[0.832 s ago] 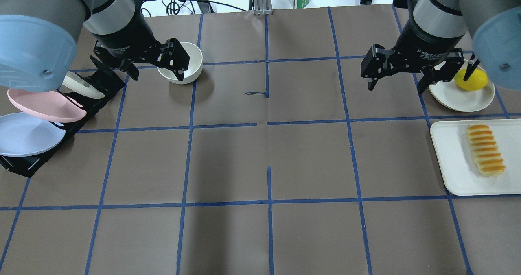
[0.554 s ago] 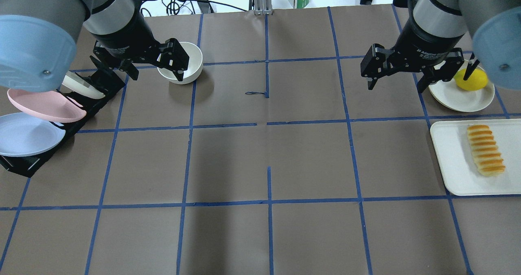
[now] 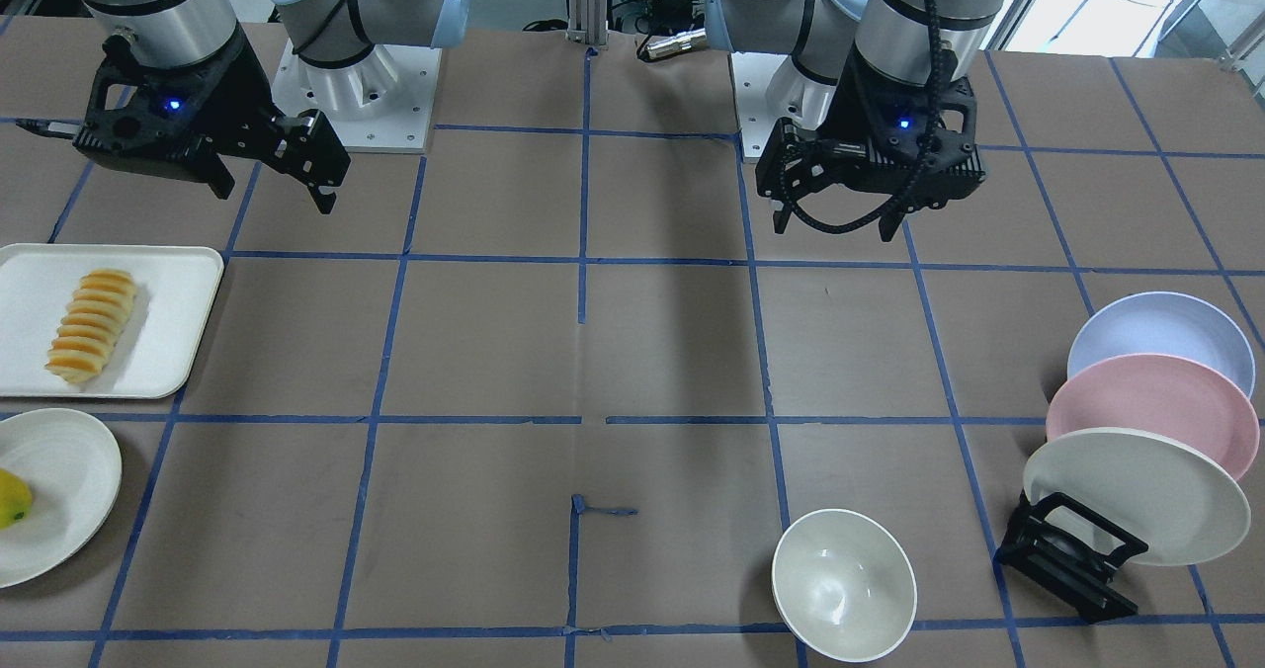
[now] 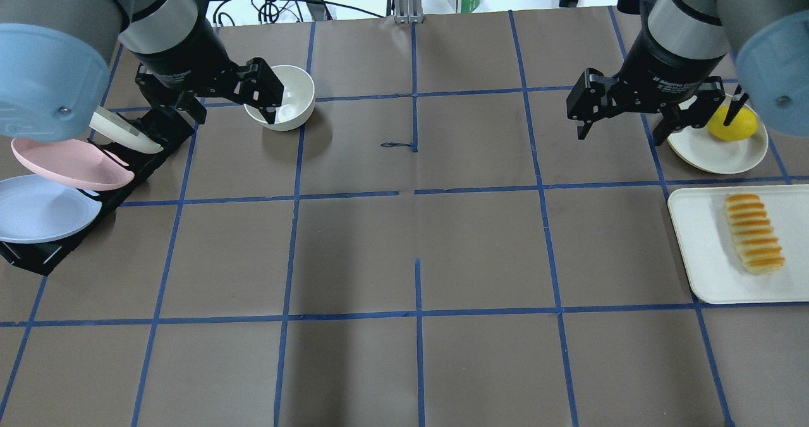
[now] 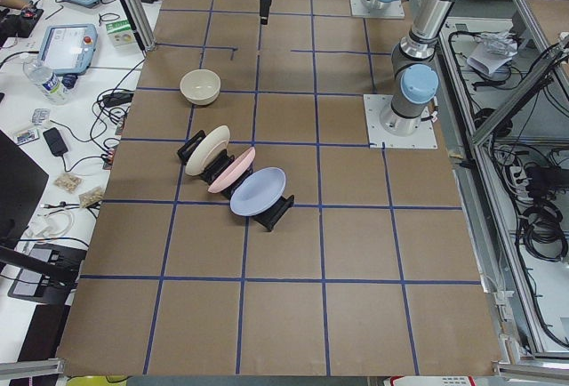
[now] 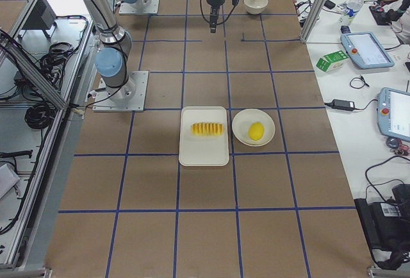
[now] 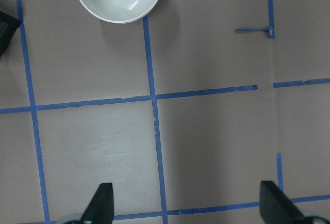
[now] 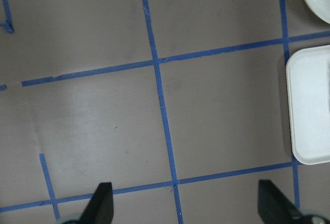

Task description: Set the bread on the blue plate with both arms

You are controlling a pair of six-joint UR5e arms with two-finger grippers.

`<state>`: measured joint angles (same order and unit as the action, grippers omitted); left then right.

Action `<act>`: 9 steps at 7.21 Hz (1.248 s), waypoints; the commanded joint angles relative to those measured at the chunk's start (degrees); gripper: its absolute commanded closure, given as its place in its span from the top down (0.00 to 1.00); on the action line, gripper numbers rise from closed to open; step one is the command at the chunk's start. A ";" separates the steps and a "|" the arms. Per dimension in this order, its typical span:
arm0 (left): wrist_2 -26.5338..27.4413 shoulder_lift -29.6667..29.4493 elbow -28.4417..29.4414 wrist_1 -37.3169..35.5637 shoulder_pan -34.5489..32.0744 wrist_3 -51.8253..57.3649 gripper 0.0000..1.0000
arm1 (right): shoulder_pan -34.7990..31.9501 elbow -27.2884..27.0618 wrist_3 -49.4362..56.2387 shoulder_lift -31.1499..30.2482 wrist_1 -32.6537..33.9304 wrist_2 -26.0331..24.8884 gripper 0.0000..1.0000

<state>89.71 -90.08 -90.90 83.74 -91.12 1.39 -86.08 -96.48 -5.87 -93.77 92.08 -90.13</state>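
The bread, a ridged yellow-orange loaf, lies on a white tray at the table's right edge; it also shows in the front-facing view. The blue plate stands tilted in a black rack at the left edge, nearest the robot, and shows in the front-facing view. My left gripper is open and empty, hovering beside a white bowl. My right gripper is open and empty, above the table left of the lemon plate and well away from the bread.
A pink plate and a cream plate stand in the same rack behind the blue one. A lemon sits on a cream plate beyond the tray. The right wrist view shows the tray's corner.
The left gripper has shifted slightly left and away from the robot. The right gripper has shifted slightly right. Both stay open and empty; no object has moved.
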 commanded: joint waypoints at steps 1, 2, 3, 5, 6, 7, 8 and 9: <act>0.64 0.00 -0.07 -1.29 9.24 3.16 1.00 | 8.51 -4.39 3.73 0.08 2.38 0.04 1.00; 1.51 0.17 0.10 -1.12 15.65 3.96 1.00 | 14.30 -6.33 13.94 0.08 5.97 -0.05 1.00; 6.13 0.09 0.28 -1.64 22.24 3.28 1.00 | 19.67 -8.61 21.78 0.60 8.61 -0.14 1.00; 8.29 -1.93 -0.42 -4.36 36.20 1.78 1.00 | 28.04 -13.53 33.32 4.27 19.66 -0.66 1.00; 8.55 -3.07 -1.90 -7.24 39.76 2.91 1.00 | 29.99 -14.34 39.38 7.08 24.85 -1.10 1.00; 8.99 -5.17 -4.26 -14.75 41.27 4.92 1.00 | 32.53 -14.43 44.92 10.59 27.60 -1.71 1.00; 9.08 -8.06 -4.72 -18.13 43.64 5.55 1.00 | 35.69 -14.35 49.85 14.45 27.88 -1.37 1.00; 9.08 -10.87 -4.47 -18.69 45.57 5.12 1.00 | 36.59 -14.35 50.51 16.58 28.24 -1.37 1.00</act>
<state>98.69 -97.68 -95.09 67.45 -48.12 6.38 -51.55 -110.78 41.70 -80.49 119.40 -91.52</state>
